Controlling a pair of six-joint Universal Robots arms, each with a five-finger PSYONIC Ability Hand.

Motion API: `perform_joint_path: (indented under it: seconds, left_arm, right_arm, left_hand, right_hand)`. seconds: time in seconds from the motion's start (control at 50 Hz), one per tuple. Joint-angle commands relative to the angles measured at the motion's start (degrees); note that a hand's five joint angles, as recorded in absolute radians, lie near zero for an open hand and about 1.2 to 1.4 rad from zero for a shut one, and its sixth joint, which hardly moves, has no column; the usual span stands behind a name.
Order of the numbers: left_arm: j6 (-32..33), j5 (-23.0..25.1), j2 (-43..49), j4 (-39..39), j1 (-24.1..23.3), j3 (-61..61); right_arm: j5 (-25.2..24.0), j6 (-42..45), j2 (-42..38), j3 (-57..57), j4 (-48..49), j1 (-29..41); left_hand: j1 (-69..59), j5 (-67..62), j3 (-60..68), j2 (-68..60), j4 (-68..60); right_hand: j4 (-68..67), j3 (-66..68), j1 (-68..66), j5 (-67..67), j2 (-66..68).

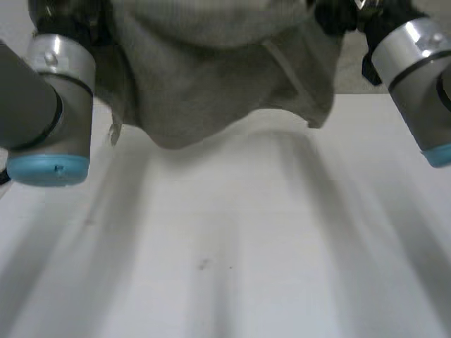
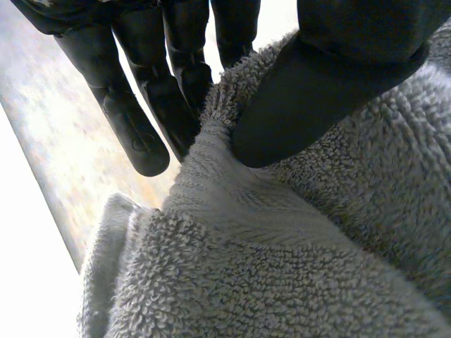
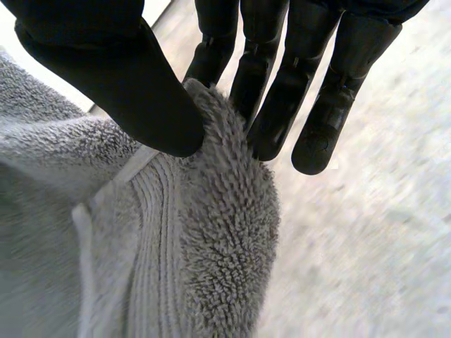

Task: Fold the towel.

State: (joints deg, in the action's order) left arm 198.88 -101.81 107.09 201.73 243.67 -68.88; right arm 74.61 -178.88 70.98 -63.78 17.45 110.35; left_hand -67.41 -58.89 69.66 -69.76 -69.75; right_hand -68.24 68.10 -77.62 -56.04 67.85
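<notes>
**Both hands pinch the towel, which is held up between the arms**

The left hand (image 2: 331, 77) has its thumb pressed down onto a bunched edge of the grey terry-cloth towel (image 1: 218, 84). Its long black fingers (image 2: 134, 134) lie nearly straight on the far side of the cloth, so the fabric is pinched between thumb and fingers. A thick roll of the towel sags below the palm.

The right hand (image 3: 127, 84) has the same hold. Its thumb bears on a corner of the towel where the flat woven border band meets the loops, and its fingers (image 3: 275, 98) reach almost straight behind the cloth and clamp it from the other side. The fingertips stick out past the towel's edge.

In the head view the towel hangs between the grey left arm (image 1: 49, 105) and the grey right arm (image 1: 416, 63), which stand well apart. The cloth droops in the middle, lower toward the left arm, and a short flap hangs down nearer the right arm. Below it lies the white table (image 1: 232, 246) — I cannot tell whether the lowest fold touches it.
</notes>
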Motion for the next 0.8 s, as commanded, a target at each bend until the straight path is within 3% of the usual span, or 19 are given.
perform_joint_path:
  seconds: [0.02,0.16,0.24,0.36,0.38,0.4,0.42,0.54,0.72,0.8]
  left_arm:
    - [0.19,2.76,-1.1,-0.37,-0.56,-21.82]
    - [0.46,4.52,3.2,-0.54,-1.96,-39.03]
    - [0.19,4.52,3.04,-0.63,-2.14,-42.46]
    - [0.19,4.52,-0.99,-1.25,-4.07,-46.86]
    - [0.19,4.52,-1.01,-1.25,-4.08,-46.87]
    - [0.11,4.52,-2.4,-1.25,-4.34,-47.48]
    - [0.02,4.52,-3.63,-1.25,-4.43,-48.1]
    - [-0.25,4.34,-6.46,-1.25,-4.6,-48.89]
    - [-0.25,3.99,-9.09,-1.08,-4.96,-48.98]
    - [-0.33,3.99,-9.18,-1.08,-4.61,-48.98]
  right_arm:
    - [-10.8,11.06,-4.96,-7.92,-13.74,-3.04]
    - [-10.89,30.23,-13.93,-15.58,-25.87,-3.48]
    - [-11.16,33.07,-14.56,-16.38,-29.67,-4.71]
    - [-11.59,24.49,-11.93,-17.78,-30.29,-7.43]
    - [-11.68,20.98,-10.53,-18.48,-29.76,-8.22]
    - [-11.68,20.95,-10.51,-18.49,-29.76,-8.23]
    - [-11.77,17.38,-8.86,-19.53,-28.54,-8.75]
    - [-11.24,6.03,-2.27,-27.69,-19.85,-10.24]
    - [-10.63,-0.32,3.37,-36.94,-12.36,-10.25]
    - [-8.09,-2.34,5.57,-41.41,-9.38,-9.54]
  left_hand:
    - [-12.59,-11.11,10.34,-10.24,-10.25]
    - [-12.59,-11.11,10.34,-10.24,-10.25]
    - [-12.59,-11.11,10.34,-10.24,-10.25]
    - [-12.59,-11.11,10.34,-10.24,-10.25]
    - [-12.59,-11.11,10.34,-10.24,-10.25]
    - [-12.59,-11.11,10.34,-10.24,-10.25]
    - [-12.59,-11.11,10.34,-10.24,-10.25]
    - [-12.59,-11.11,10.34,-10.24,-10.25]
    - [-12.59,-11.11,10.34,-10.24,-10.25]
    - [-12.59,-11.11,10.34,-10.24,-10.25]
  right_hand:
    - [-11.76,11.9,-2.38,-13.96,12.15]
    - [-11.76,11.9,-2.38,-13.96,12.15]
    - [-11.76,11.9,-2.38,-13.96,12.15]
    - [-11.15,11.29,-1.77,-13.35,11.55]
    - [2.01,-1.87,11.39,-0.19,-1.62]
    - [2.14,-2.0,11.52,-0.06,-1.75]
    - [14.97,-14.83,24.35,12.77,-14.57]
    - [31.55,-31.41,40.93,29.35,-31.15]
    - [43.86,-43.72,53.24,41.66,-43.47]
    - [47.72,-47.58,57.1,45.52,-47.33]
